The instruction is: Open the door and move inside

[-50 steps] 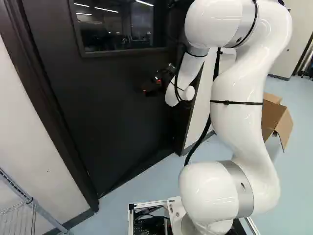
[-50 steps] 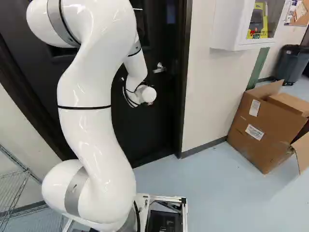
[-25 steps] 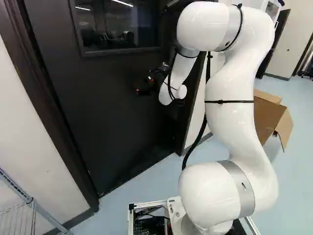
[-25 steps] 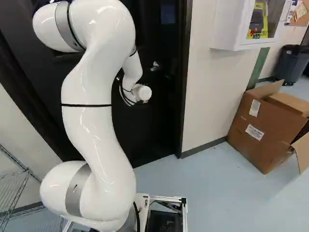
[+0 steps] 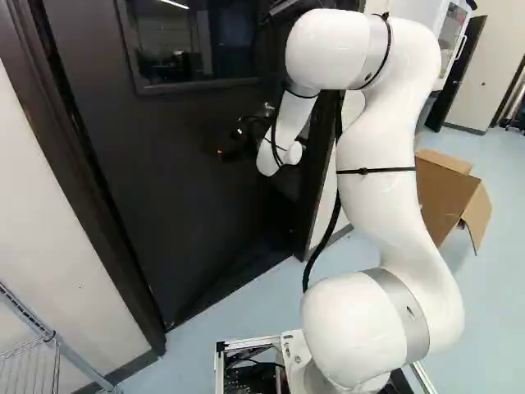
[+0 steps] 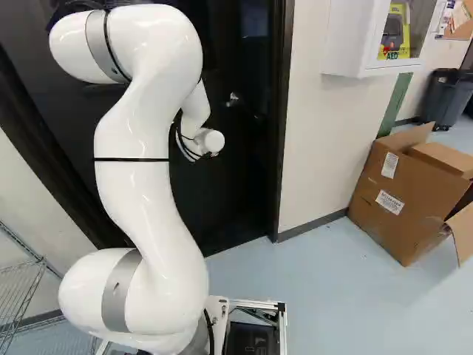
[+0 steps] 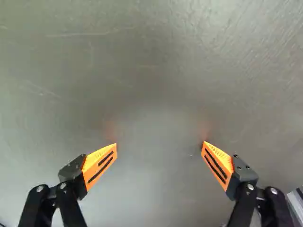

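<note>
Arm (image 5: pixel 381 213) before door (image 5: pixel 164 205), box (image 6: pixel 399 200) at right, apparently rack (image 5: pixel 26 312) left

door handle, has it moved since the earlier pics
Yes. In the right base view the door handle has shifted left, away from the door frame on its right.

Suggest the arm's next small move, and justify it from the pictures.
Probably a gentle push ahead on the door: the open gripper faces its flat surface, and the handle has shifted away from the frame since the earlier pictures, so the door seems to be giving way.
</note>
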